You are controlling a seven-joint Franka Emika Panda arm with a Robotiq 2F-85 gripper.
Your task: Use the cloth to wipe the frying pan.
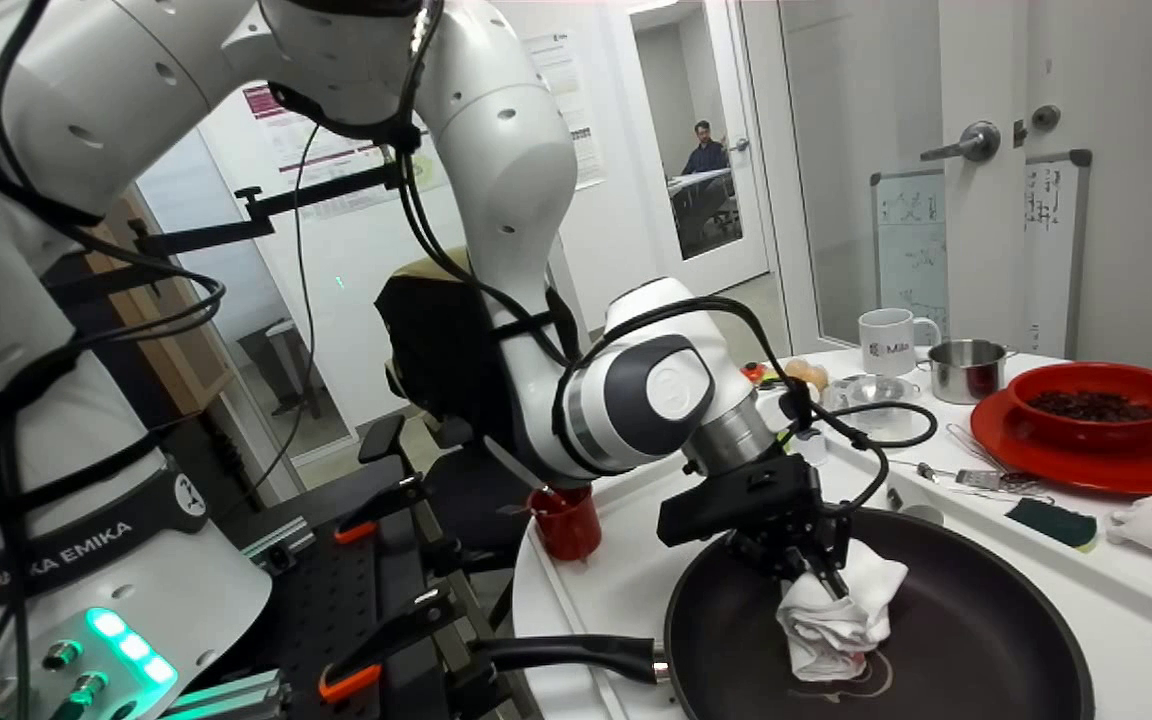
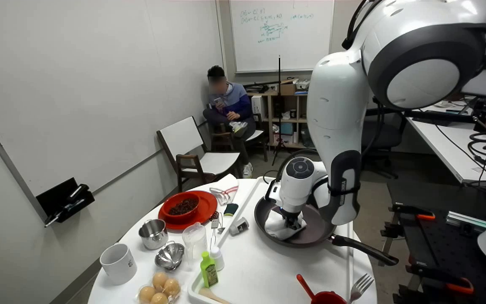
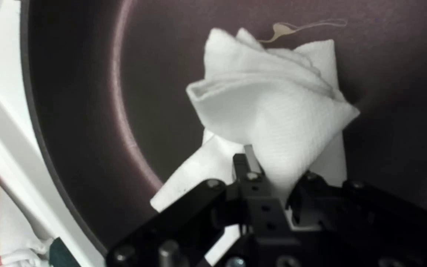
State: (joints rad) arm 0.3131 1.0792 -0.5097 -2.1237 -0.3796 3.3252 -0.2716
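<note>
Gripper (image 3: 275,176), cloth (image 3: 280,111) (white) between its 2 fingers (image 3: 260,193)

You can see a green-marked whiteboard (image 2: 283,36) on the wall (image 2: 340,17), open shelves (image 2: 300,120) beneath it, a white-seated chair (image 2: 215,162), dark floor (image 2: 369,192) and, in an exterior view, a white lever-handled door (image 1: 986,250).

Red bowl (image 1: 1101,432): on a red plate (image 1: 1046,464), dark pieces (image 1: 1091,405) inside
White mug (image 1: 888,345): near a steel cup (image 1: 966,374)
Green bottle (image 2: 209,271): upright, near brown eggs (image 2: 171,287)
Seated person (image 2: 229,103): beside a white-backed chair (image 2: 182,136)
</note>
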